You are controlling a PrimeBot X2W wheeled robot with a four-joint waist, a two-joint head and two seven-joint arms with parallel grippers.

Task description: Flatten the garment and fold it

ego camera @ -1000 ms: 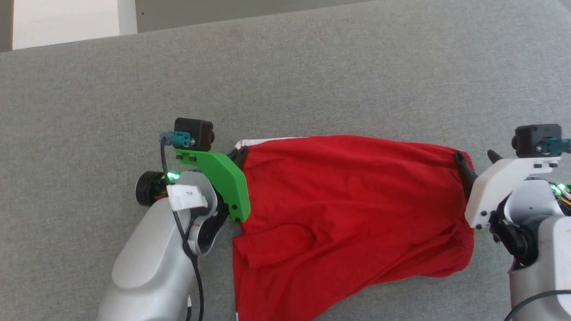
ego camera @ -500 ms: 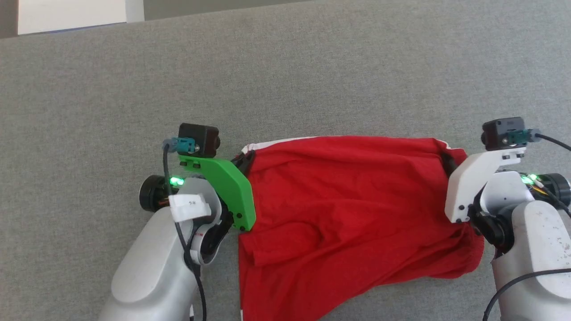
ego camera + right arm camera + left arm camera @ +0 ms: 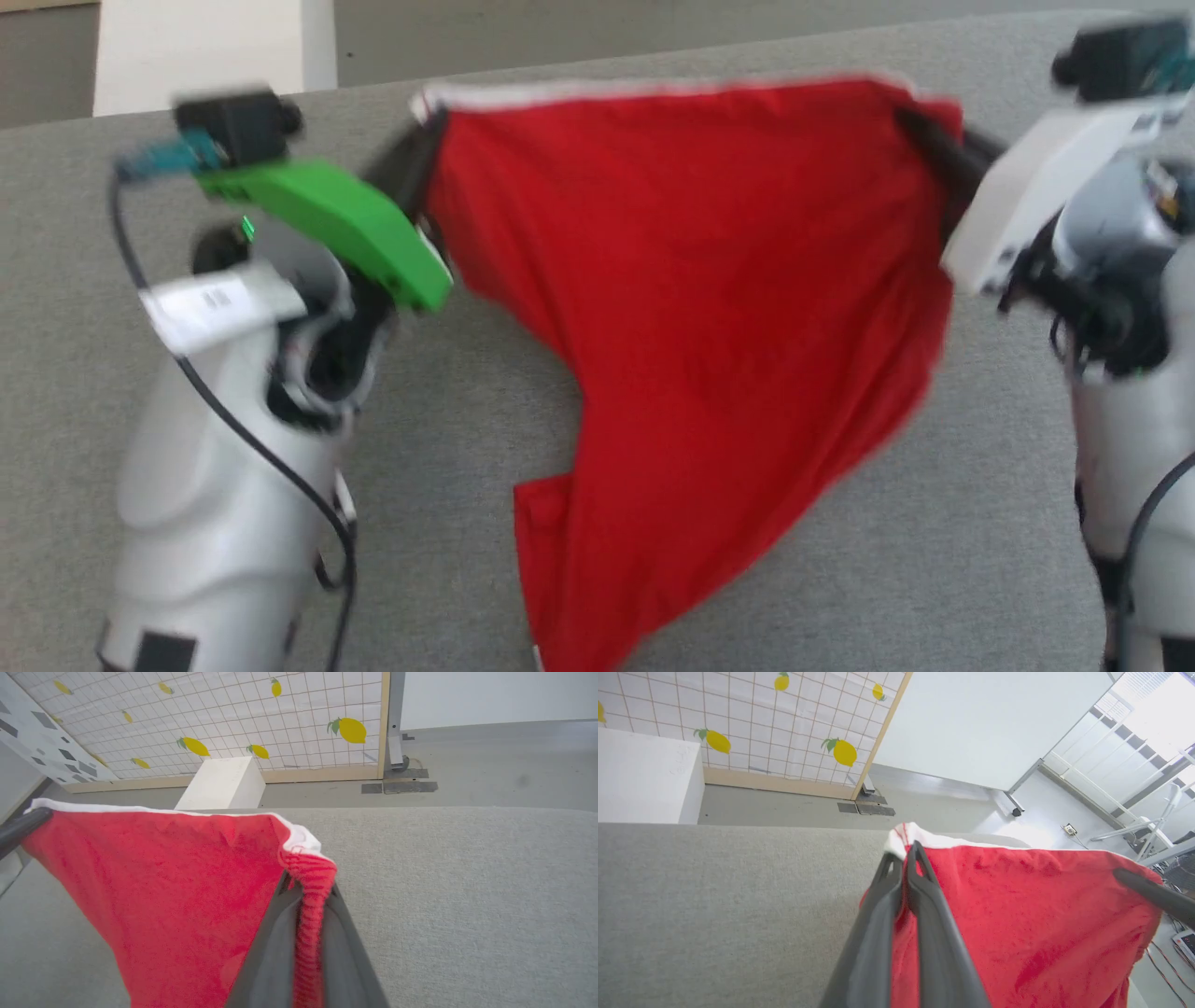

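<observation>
Both arms have swung up and apart since half a second ago, hauling the bright red soft-fabric shorts with white trim [image 3: 709, 280] up off the grey felt-covered worktop [image 3: 980, 560]. The left gripper [image 3: 422, 140] has its jaws clenched on one white-trimmed top corner. The right gripper [image 3: 920, 126] has its jaws clenched on the gathered corner opposite. Top edge now taut between them, cloth hanging in a tapering drape. Motion blur hides whether the lower tip touches down. I judge this a shake-out before laying flat; folding not begun.
</observation>
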